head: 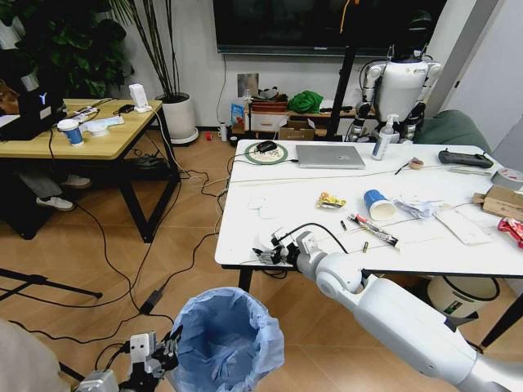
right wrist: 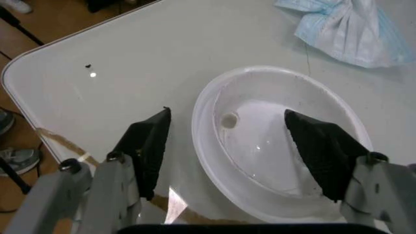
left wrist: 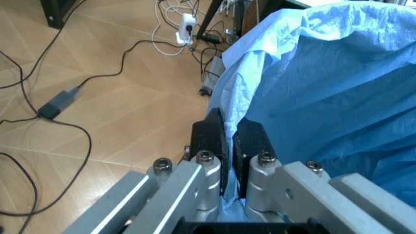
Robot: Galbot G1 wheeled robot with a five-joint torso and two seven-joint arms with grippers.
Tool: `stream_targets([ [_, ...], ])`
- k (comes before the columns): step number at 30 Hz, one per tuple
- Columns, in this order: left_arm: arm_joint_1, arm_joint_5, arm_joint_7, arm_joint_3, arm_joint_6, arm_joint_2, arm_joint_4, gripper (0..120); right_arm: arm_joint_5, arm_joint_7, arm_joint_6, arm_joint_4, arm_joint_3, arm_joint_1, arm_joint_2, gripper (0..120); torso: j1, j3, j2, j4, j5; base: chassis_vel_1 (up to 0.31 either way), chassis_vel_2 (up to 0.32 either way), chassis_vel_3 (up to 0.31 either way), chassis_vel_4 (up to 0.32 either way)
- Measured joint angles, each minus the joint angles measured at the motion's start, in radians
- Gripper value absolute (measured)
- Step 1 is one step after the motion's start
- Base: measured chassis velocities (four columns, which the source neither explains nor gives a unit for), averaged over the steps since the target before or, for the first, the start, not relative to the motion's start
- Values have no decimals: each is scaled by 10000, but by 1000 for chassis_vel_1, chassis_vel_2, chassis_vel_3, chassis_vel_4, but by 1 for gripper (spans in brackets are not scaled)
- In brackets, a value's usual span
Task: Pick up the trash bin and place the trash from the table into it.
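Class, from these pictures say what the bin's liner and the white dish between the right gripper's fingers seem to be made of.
Bin liner: thin light-blue plastic film, matte, judging by its creases and ruffled rim; the left gripper pinches it. White dish: probably thin glossy plastic, given its sheen and slight translucence; the open right gripper straddles it on the table.

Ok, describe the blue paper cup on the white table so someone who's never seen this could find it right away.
Start at the white marble-look table and find the silver laptop at its far edge. Nearer the robot, just right of the laptop, the blue paper cup lies tipped on its side, white inside showing. A yellow snack wrapper and crumpled white tissues flank it.
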Motion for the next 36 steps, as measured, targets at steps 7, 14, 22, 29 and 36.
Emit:
stream_targets([
  [7, -57, -2, -36, 46, 7, -6, 34, 0, -31, 65, 2, 163, 74, -67, -81, 39, 0, 0, 0, 0, 0, 0, 0, 0, 0],
  [14, -69, 38, -36, 130, 8, -5, 63, 0, -3, 88, 146, 410, 265, -339, -218, 15, 0, 0, 0, -1, 0, 0, 0, 0, 0],
  [22, -107, -25, -48, 233, 8, 104, 50, 0, 265, 126, 249, 613, 345, -403, -327, 0, 0, -1, 0, 1, 0, 0, 0, 0, 0],
  [29, -530, -391, -116, 408, 9, 505, 60, 0, 1216, -194, 1768, 1809, 863, -1315, -770, 0, 0, -1, -1, 0, 1, 0, 0, 0, 0],
  [36, -871, -597, -86, 622, 20, 723, 209, 0, 1548, -1622, 3025, 3957, 1183, -2381, -1633, 0, -1, -1, 0, 0, 1, 0, 0, 0, 0],
])
